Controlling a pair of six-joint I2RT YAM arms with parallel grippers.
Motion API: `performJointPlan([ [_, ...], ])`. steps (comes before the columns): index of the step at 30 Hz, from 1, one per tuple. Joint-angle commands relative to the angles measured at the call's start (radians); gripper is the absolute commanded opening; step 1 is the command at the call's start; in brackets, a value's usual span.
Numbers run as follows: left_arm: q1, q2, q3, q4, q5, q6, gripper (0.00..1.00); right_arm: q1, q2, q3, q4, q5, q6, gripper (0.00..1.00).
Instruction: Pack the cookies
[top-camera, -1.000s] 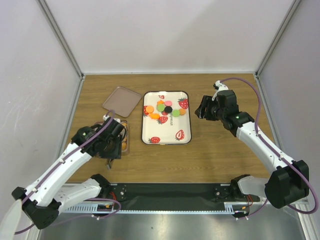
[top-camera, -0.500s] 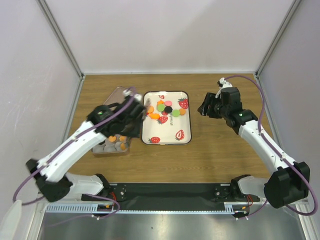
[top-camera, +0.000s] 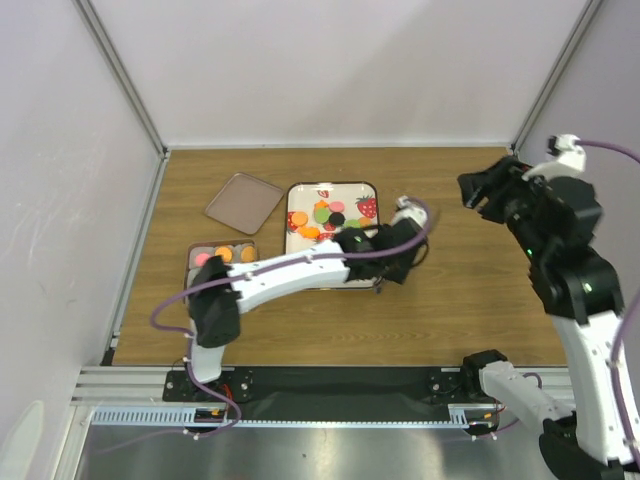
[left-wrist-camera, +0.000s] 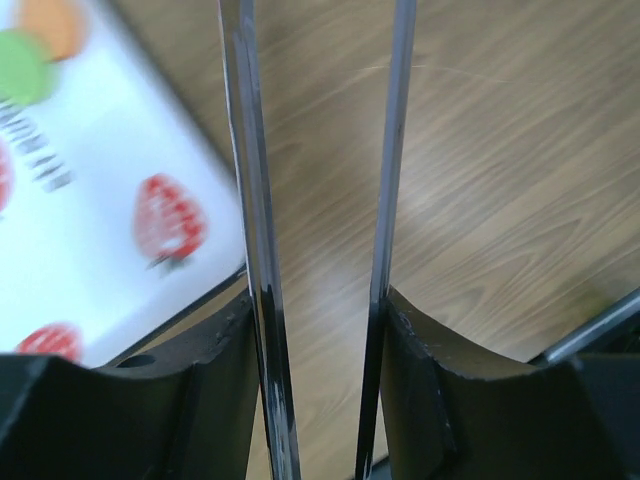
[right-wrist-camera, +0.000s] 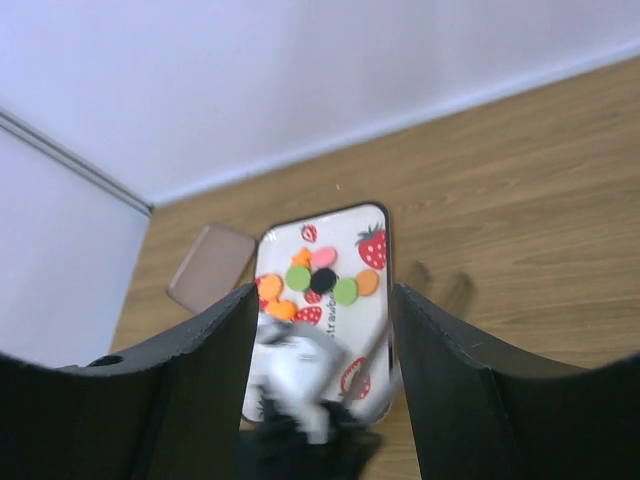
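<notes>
left arm (top-camera: 290, 272): reaches from its base at the near left diagonally to right of centre, stretched long and low.
left hand (top-camera: 398, 262): at the arm's far end; its two thin fingers (left-wrist-camera: 245, 150) stand parallel and apart, with nothing between them.
right arm (top-camera: 580, 290): folded upright over its base at the right, elbow high.
right hand (top-camera: 478, 192): raised, pointing left, nearly level; its black fingers (right-wrist-camera: 190, 390) are spread wide, gripping nothing.

Bright, even light; soft shadows; both wrist views motion-blurred.
</notes>
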Motion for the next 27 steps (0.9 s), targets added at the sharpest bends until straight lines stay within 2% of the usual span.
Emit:
performJointPlan([
  [1, -0.053, 0.104, 0.053, 0.245, 0.016, 0.068, 0.5, -0.004, -0.043, 0.058, -0.133, 0.073, 0.029, 0.62],
  [10, -0.132, 0.424, 0.296, 0.324, -0.013, 0.157, 0.54, -0.004, -0.123, 0.073, -0.219, -0.005, 0.081, 0.63],
  [15, -0.142, 0.51, 0.361, 0.336, -0.033, 0.161, 0.56, -0.004, -0.152, 0.059, -0.237, -0.039, 0.106, 0.62],
  [27, -0.145, 0.599, 0.389, 0.382, -0.081, 0.183, 0.64, -0.004, -0.201, 0.072, -0.297, -0.024, 0.115, 0.62],
])
